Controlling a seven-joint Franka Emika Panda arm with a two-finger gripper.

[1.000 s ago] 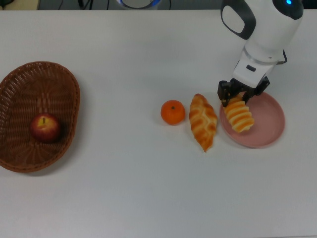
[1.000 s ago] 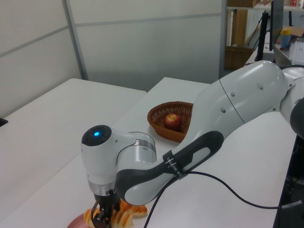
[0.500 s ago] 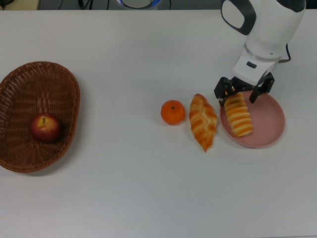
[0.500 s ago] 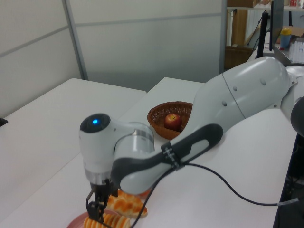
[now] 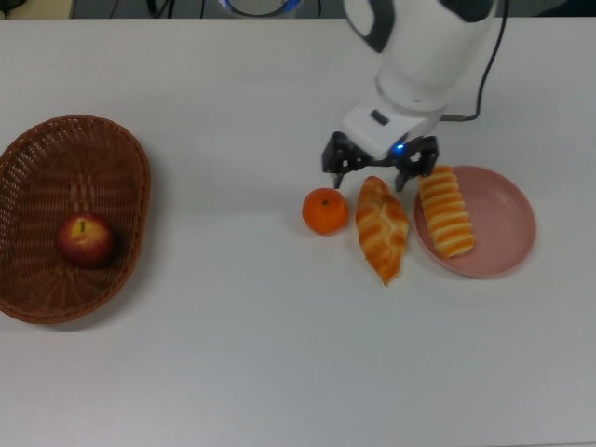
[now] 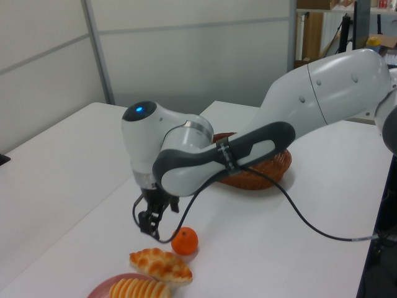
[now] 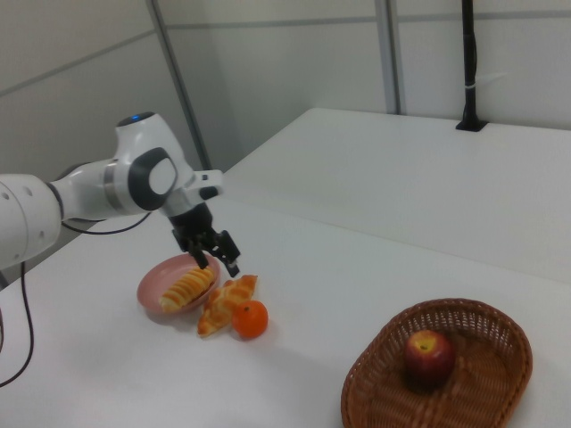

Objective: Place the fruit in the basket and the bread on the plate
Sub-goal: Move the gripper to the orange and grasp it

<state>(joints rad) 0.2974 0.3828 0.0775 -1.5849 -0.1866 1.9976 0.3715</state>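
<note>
Top view shows my pincer (image 5: 380,170) spread open and empty, hanging above the tabletop (image 5: 279,354) just past the far tip of the braided pastry (image 5: 382,228). Its long axis runs away from me toward the near edge, pink plate (image 5: 507,223) just beside it on the top view's right, already carrying the ribbed roll (image 5: 447,210). The orange (image 5: 325,210) sits close on the other side; the apple (image 5: 86,238) lies in the basket (image 5: 56,140), well apart near the top view's left edge.
</note>
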